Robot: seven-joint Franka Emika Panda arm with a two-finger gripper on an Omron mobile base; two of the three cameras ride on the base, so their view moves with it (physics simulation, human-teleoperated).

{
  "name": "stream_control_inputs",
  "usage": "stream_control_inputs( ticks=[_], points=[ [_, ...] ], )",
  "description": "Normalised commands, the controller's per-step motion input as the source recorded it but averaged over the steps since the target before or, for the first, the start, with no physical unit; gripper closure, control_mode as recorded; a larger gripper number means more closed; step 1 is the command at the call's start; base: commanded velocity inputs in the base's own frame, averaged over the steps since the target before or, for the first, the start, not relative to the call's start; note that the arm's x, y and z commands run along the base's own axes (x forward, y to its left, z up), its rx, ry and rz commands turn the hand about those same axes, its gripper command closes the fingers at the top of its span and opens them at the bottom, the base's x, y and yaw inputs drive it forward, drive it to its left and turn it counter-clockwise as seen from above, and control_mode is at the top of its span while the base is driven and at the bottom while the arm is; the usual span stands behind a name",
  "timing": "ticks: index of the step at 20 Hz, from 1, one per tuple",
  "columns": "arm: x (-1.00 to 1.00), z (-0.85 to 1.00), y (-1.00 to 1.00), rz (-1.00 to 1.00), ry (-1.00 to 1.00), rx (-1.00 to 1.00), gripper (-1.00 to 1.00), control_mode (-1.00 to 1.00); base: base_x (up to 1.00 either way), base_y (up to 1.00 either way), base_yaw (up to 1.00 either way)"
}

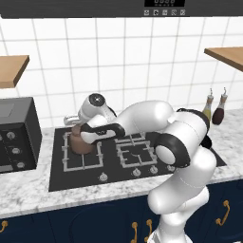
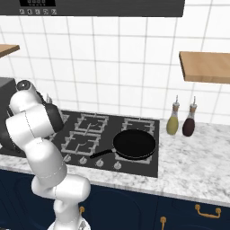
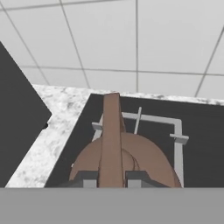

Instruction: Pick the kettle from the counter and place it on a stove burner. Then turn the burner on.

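The brown kettle (image 1: 81,143) is over the back of the cooktop's left burner (image 1: 84,159), a wide square grate; whether it rests on the grate or hangs just above it I cannot tell. My gripper (image 1: 75,124) reaches in from the right and is shut on the kettle's arched handle. In the hand view the handle (image 3: 111,131) runs straight up between my fingertips (image 3: 88,179), with the kettle's rounded body (image 3: 148,159) below it, the gripper (image 3: 111,178) closed around it, and the burner grate (image 3: 177,131) behind. The marble counter (image 1: 28,199) lies beside the cooktop.
A black frying pan (image 2: 134,143) sits on the right burner. Two slim bottles (image 2: 173,121) stand on the counter to the right. A dark oven box (image 1: 16,137) stands left of the cooktop. Control knobs (image 1: 136,172) line the cooktop's front. Wooden shelves (image 2: 204,66) hang above.
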Motion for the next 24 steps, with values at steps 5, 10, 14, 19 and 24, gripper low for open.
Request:
stream_control_inputs(
  ticks=[5,10,14,19,24],
  points=[
    [0.0,-0.01,0.0,0.0,0.0,0.0,-1.0,-1.0,0.0,0.0,0.0],
    [0.0,0.09,0.0,0.0,0.03,-0.02,-1.0,-1.0,0.0,0.0,0.0],
    [0.0,0.33,0.0,0.0,0.07,-0.07,-1.0,-1.0,0.0,0.0,0.0],
    [-0.2,0.6,-0.01,0.0,0.1,-0.08,-1.0,-1.0,0.0,0.0,0.0],
    [-0.74,0.21,-0.25,0.0,0.32,-0.01,-1.0,-1.0,0.0,0.0,0.0]
  ],
)
